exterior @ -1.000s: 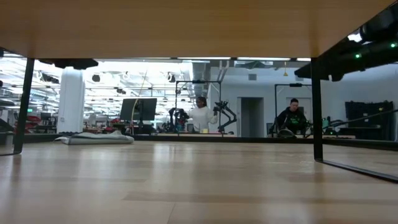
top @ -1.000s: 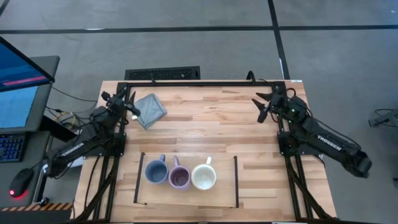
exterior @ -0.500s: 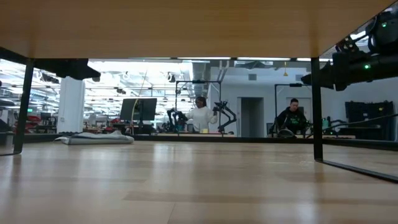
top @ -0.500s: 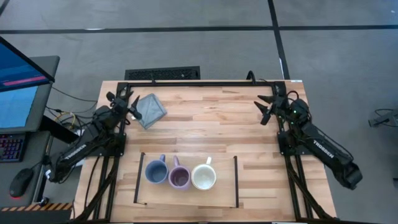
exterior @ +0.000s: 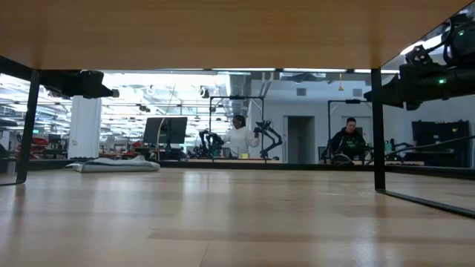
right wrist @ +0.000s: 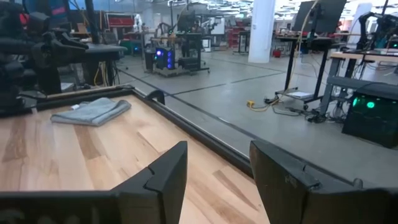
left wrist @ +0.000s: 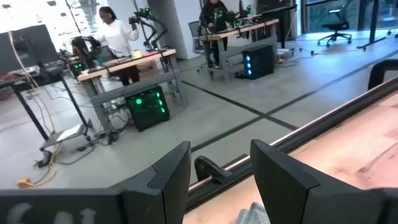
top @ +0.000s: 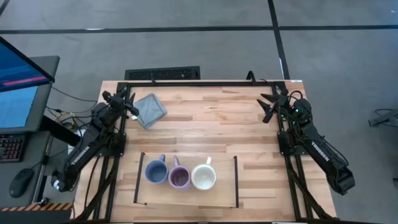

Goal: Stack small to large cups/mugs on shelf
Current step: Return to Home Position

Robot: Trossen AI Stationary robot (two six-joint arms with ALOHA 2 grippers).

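Currently running: I am bringing both arms home; the mugs are placed, so nothing is left to carry.
Left pincer: the left pincer (top: 130, 107) hangs over the table (top: 211, 130) at about 10 o'clock, fingers spread and holding nothing; its wrist view shows a clear gap between the two dark fingers.
Right pincer: the right pincer (top: 266, 107) hangs at about 2 o'clock, also spread and holding nothing, well apart from the mugs.
Doing it well: I judge the retreat should go up and back towards each arm's own base, with no sweep towards 6 o'clock where the shelf sits. The pincers can stay spread.
Watch point: the grey cloth (top: 150, 110) lies just beside the left pincer, towards 3 o'clock of it. I would lift clear before pulling back so a finger does not drag it.
Shelf: the shelf (top: 221, 186) lies at 6 o'clock, a black bar at each short end.
Mugs: the blue mug (top: 155, 171), purple mug (top: 180, 178) and white mug (top: 203, 177) stand upright on it in a row from 9 to 3 o'clock, small to large. Neighbours are touching or very nearly so, side by side, not nested. Handles point roughly towards 12 o'clock.
Contents: from above all three mouths are open, and I see nothing inside any of them.
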